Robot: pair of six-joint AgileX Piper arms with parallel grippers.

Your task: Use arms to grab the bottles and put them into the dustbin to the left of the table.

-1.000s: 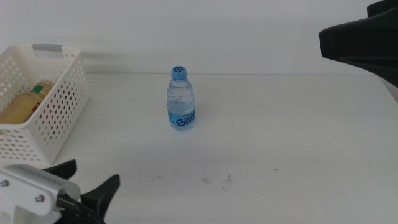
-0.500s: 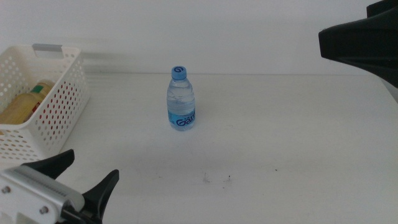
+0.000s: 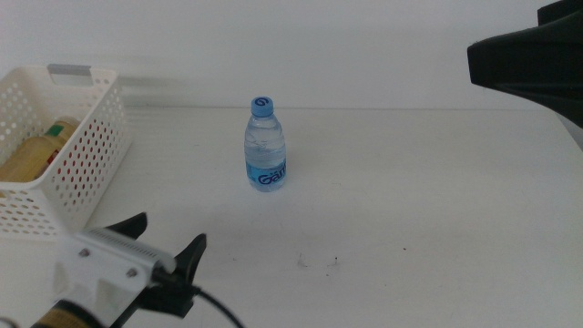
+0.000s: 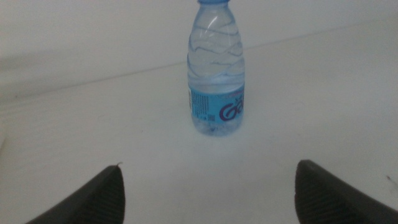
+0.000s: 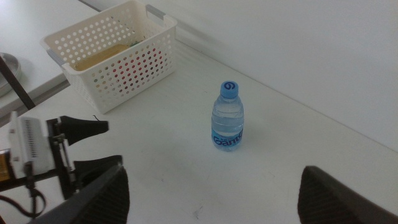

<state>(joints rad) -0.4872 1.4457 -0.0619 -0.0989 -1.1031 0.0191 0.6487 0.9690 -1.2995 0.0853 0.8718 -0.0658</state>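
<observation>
A small clear water bottle (image 3: pixel 265 146) with a blue cap stands upright mid-table; it also shows in the left wrist view (image 4: pixel 215 70) and the right wrist view (image 5: pixel 227 116). My left gripper (image 3: pixel 167 242) is open and empty at the near left, pointing at the bottle from well short of it. The white perforated dustbin (image 3: pixel 86 155) stands at the left with the yellow tea bottle (image 3: pixel 36 150) lying inside; red shows through its holes in the right wrist view (image 5: pixel 127 68). My right gripper (image 3: pixel 478 60) hangs high at the upper right, open and empty.
The white table (image 3: pixel 419 200) carries a few tiny dark specks (image 3: pixel 317 262) in front of the bottle. A grey handle bar (image 3: pixel 69 69) tops the dustbin's far wall. A dark stand (image 5: pixel 13 81) sits beyond the table edge in the right wrist view.
My left gripper has moved right and forward from the bottom left corner toward the water bottle, its jaws still open. The bottle, the dustbin and the right arm have not moved.
</observation>
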